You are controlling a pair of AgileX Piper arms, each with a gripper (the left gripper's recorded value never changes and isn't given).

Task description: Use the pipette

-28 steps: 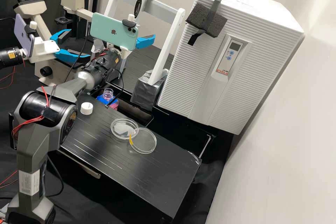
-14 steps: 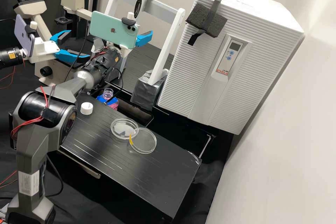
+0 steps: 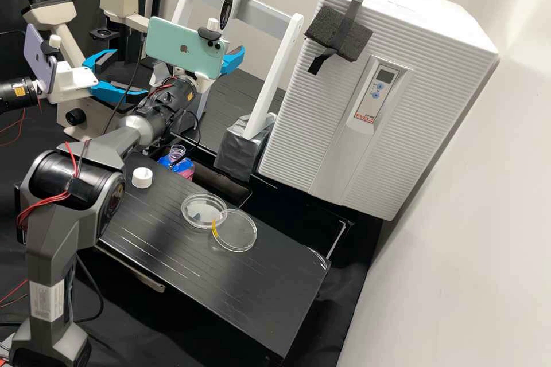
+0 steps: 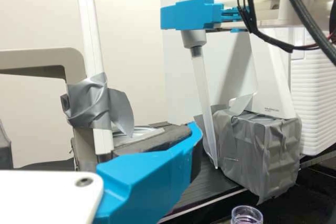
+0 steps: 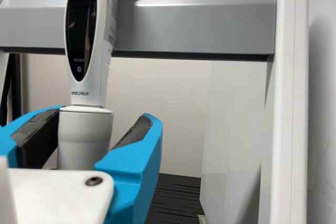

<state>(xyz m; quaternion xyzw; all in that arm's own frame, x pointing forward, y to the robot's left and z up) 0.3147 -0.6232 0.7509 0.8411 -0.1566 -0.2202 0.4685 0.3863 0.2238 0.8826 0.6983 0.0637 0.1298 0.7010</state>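
Black bench (image 3: pixel 229 292) runs under everything, a pale wall behind. Largest on it, at three o'clock, is a white ribbed cabinet (image 3: pixel 402 86). At twelve o'clock rises a grey-and-white stand (image 3: pixel 261 11), its foot bound in grey tape (image 3: pixel 241 146), likely for steadiness. The pipette (image 5: pixel 86 40) hangs upright from the crossbar, so a gripper can take it from the side. The right gripper (image 5: pixel 97 121) straddles its white lower barrel, jaws spread slightly wider than it, not pinching by my reading. The left gripper (image 3: pixel 123 74) sits at ten o'clock by the microscope (image 3: pixel 63 86), jaws apart and empty. The pipette shows a dark front panel and a long clear tapering tip (image 4: pixel 207 114). An uncapped bottle (image 3: pixel 178 156) of purple liquid stands below.
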